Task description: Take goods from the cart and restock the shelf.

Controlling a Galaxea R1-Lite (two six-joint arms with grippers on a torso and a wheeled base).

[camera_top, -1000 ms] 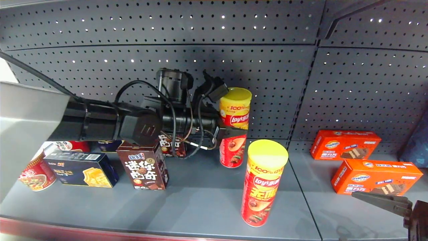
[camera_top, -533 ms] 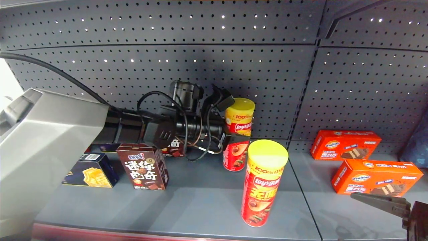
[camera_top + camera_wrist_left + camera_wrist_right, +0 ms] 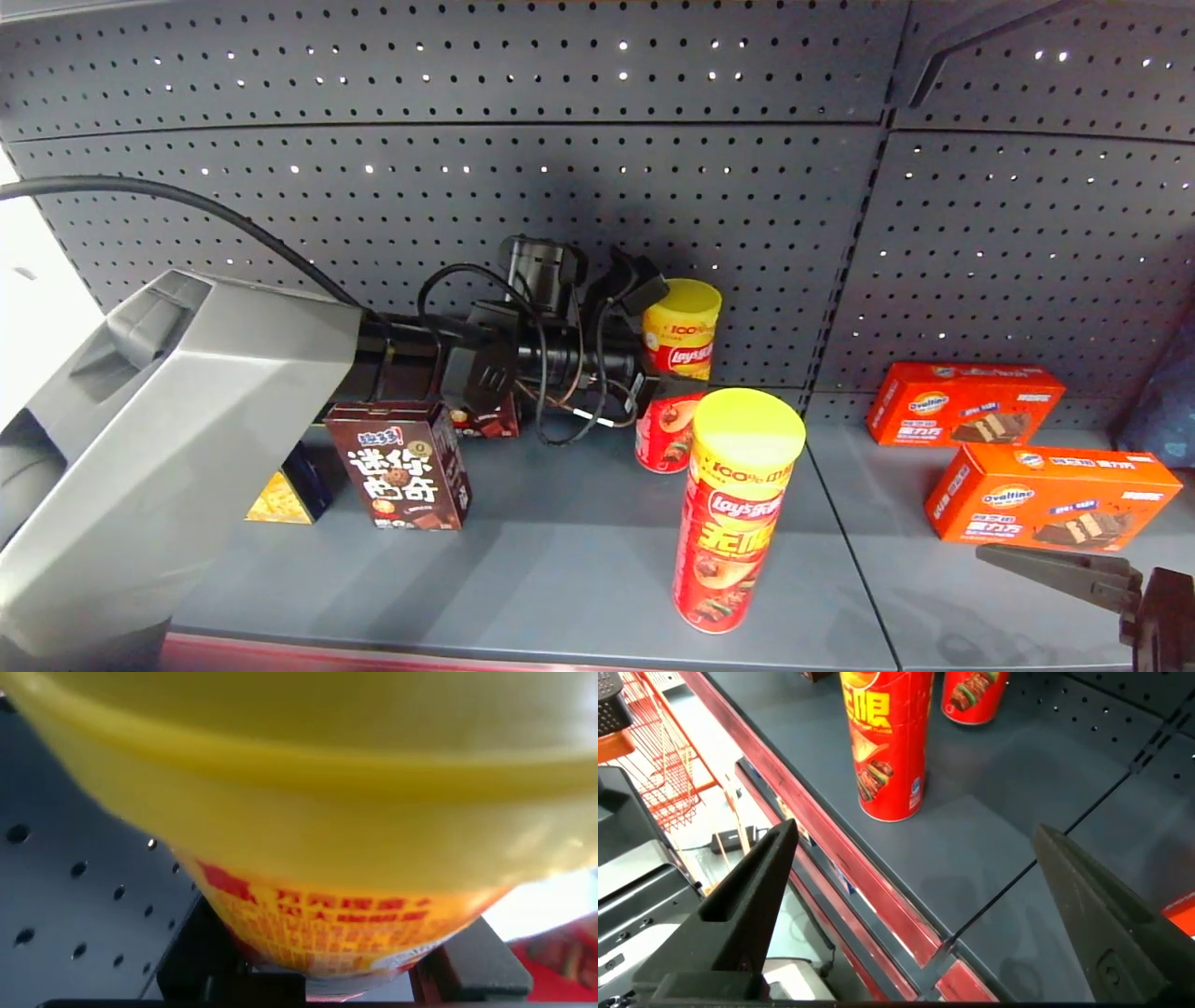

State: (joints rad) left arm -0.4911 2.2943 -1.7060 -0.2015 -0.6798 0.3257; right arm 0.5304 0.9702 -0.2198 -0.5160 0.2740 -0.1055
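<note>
held chips can (image 3: pixel 680 341) is standing upright at the back of the shelf (image 3: pixel 560 560), behind the front can (image 3: pixel 738 509), with the left gripper (image 3: pixel 665 385) pinching it round the middle. over the last second it's been dropping and travelling rearward, so the base is looking at or just off the deck and release is probably getting close. versus the earlier frame the left arm is reaching deeper, now covering most of the dark blue box (image 3: pixel 285 490), while the right gripper (image 3: pixel 915 835) is idling spread open by the shelf's front edge.

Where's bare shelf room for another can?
Widest bare patch: shelf between brown box and front can. Narrower strip between front can and orange boxes. Crowded: back centre, where the left gripper holds the rear can.
</note>
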